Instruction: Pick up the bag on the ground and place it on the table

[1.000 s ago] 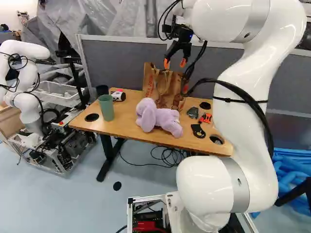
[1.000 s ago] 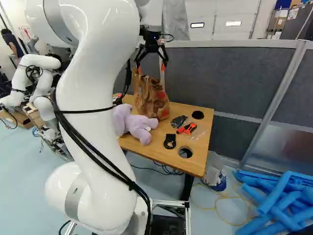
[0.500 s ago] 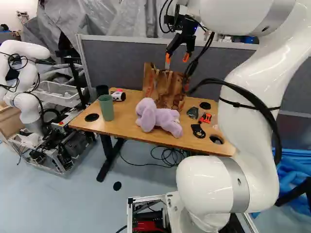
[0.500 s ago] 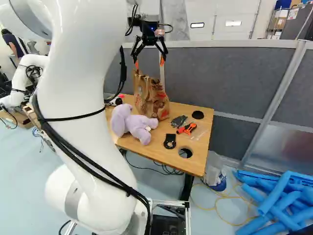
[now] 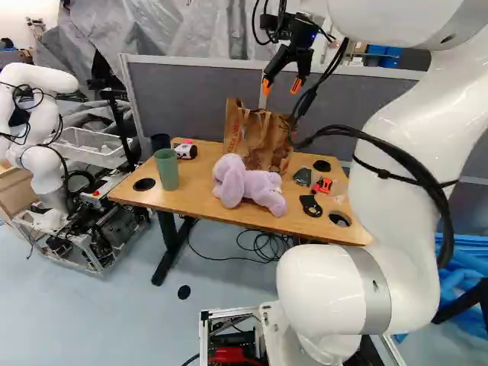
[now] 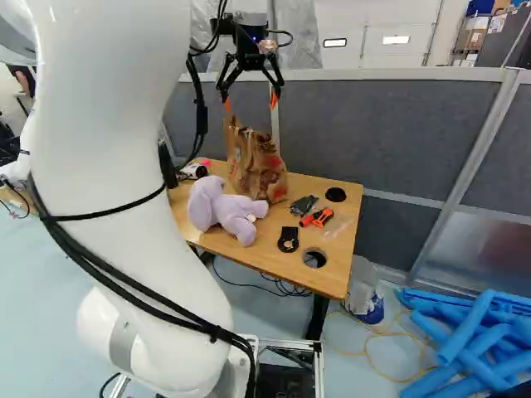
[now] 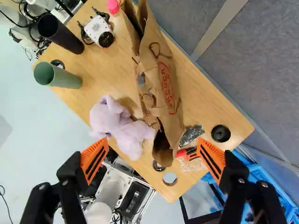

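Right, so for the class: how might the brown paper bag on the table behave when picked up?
The paper bag would probably crumple under a squeeze, as its sides look thin and creased. Standing tall on the table, it may tip if nudged near the top. Its weight is unclear, since its contents are hidden.

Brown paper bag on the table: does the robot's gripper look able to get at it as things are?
Probably yes. The gripper hangs open above the paper bag, and nothing seems to stand between them. The purple plush toy lies beside the bag, not over its top.
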